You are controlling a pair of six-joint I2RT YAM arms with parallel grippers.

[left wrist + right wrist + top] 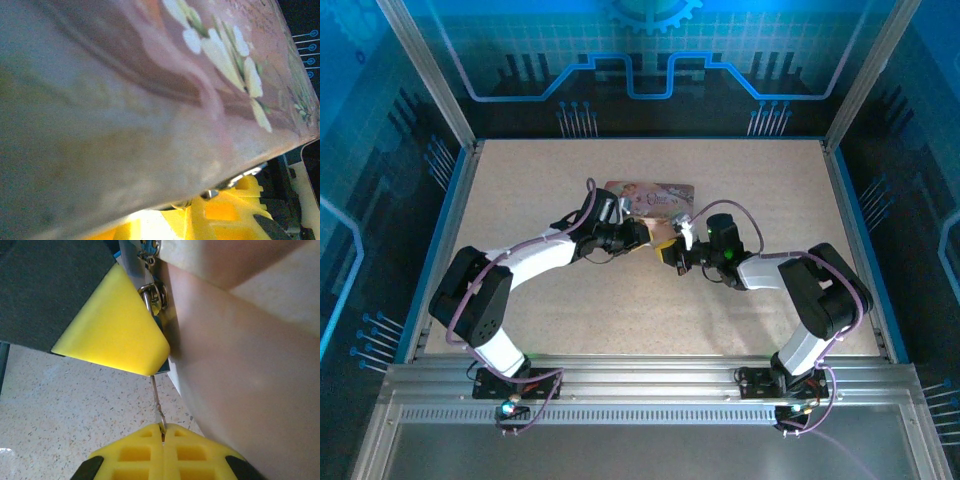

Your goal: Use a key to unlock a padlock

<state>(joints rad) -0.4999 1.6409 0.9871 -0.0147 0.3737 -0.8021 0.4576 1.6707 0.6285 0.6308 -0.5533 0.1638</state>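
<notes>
My right gripper is shut on the key, a thin metal sliver. The key runs straight up from the yellow fingertips to the padlock's lower end. The padlock hangs at the front of the pink tin. Its shackle and a ring show above, and most of its body is hidden behind a yellow finger of my left gripper. In the top view the left gripper and right gripper meet tip to tip just in front of the tin. The left gripper stands nearly shut, clamping the padlock.
The pink illustrated tin lies very close to the left wrist camera, with yellow fingers and bits of metal fitting below its edge. Speckled tabletop spreads round both arms. Blue-lit enclosure walls ring the table.
</notes>
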